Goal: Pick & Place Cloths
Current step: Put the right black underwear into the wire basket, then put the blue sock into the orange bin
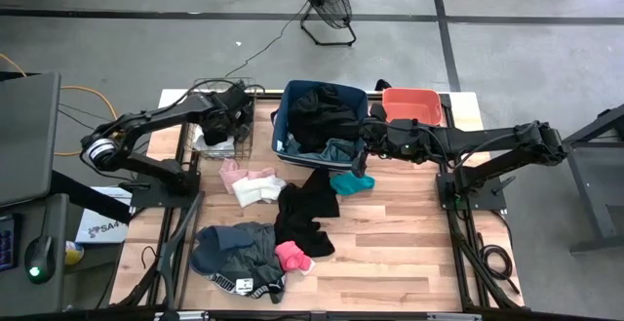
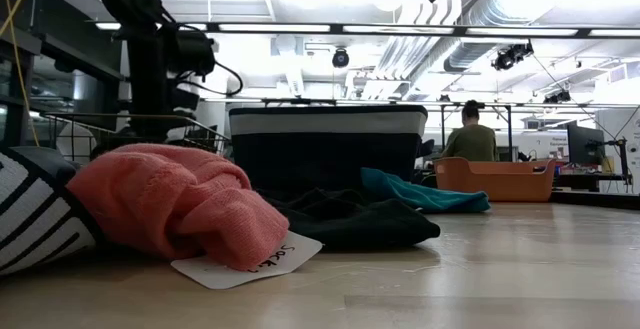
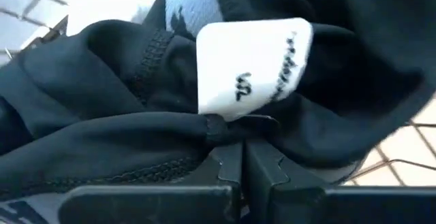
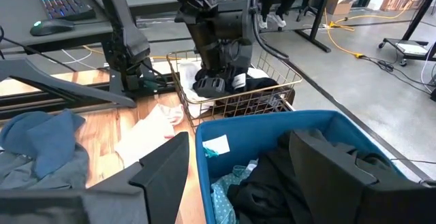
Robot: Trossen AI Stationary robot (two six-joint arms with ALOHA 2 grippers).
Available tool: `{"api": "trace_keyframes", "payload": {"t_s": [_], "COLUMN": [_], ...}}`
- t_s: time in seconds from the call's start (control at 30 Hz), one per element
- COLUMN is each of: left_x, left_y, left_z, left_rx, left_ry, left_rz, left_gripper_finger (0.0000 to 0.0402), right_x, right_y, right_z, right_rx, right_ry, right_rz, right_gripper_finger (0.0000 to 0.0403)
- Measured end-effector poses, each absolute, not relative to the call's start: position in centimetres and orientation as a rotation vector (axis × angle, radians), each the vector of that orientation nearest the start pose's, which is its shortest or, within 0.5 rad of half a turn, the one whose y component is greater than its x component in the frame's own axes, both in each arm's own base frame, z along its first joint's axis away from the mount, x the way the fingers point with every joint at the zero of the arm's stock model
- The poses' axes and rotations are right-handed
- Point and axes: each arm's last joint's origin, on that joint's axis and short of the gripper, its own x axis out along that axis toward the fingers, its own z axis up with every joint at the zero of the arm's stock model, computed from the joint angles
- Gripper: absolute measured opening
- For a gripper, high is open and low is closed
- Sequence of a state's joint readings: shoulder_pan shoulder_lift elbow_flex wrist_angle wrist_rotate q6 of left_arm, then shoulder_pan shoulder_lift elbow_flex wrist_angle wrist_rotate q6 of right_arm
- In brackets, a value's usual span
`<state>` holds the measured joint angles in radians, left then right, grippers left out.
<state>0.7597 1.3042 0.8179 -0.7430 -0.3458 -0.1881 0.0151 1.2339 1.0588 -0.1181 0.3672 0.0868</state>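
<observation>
Left gripper (image 3: pixel 231 157) is clamped on a black tagged garment (image 3: pixel 102 122) over the wire basket (image 1: pixel 239 126); lower fully before you release. Right gripper (image 4: pixel 238 176) hangs spread and empty above the blue fabric bin (image 4: pixel 320 125); keep it clear.

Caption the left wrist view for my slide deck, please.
Left hand shut on a black fabric garment with a white sewn-in label, over the wire basket.

"Sock" on white tag (image 2: pixel 240 264)

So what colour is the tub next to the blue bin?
Coral orange tub, clearest in the high view.
</observation>
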Motion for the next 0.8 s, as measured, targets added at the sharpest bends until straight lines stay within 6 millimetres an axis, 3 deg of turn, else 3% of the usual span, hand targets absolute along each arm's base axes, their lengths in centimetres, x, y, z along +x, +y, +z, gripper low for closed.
{"api": "trace_keyframes", "payload": {"t_s": [0.2,0.5,0.67,0.8], "left_x": [15.7,14.6,13.9,13.5], "left_y": [16.2,15.2,14.1,13.1], "left_z": [22.2,26.0,27.2,28.1], "left_rx": [-0.37,-0.325,-0.38,-0.416], "left_ry": [1.149,1.06,0.987,0.92], "left_rz": [1.054,1.046,0.933,0.796], "left_gripper_finger": [0.0023,0.0123,0.0165,0.0172], "right_x": [27.5,27.5,27.5,27.4], "right_y": [-0.6,-0.6,-0.6,-0.6], "right_z": [34.2,34.2,34.1,33.9], "right_rx": [0.029,0.029,0.029,0.034], "right_ry": [0.274,0.274,0.277,0.305], "right_rz": [-0.362,-0.362,-0.362,-0.364], "right_gripper_finger": [0.0245,0.0245,0.0245,0.0245]}}
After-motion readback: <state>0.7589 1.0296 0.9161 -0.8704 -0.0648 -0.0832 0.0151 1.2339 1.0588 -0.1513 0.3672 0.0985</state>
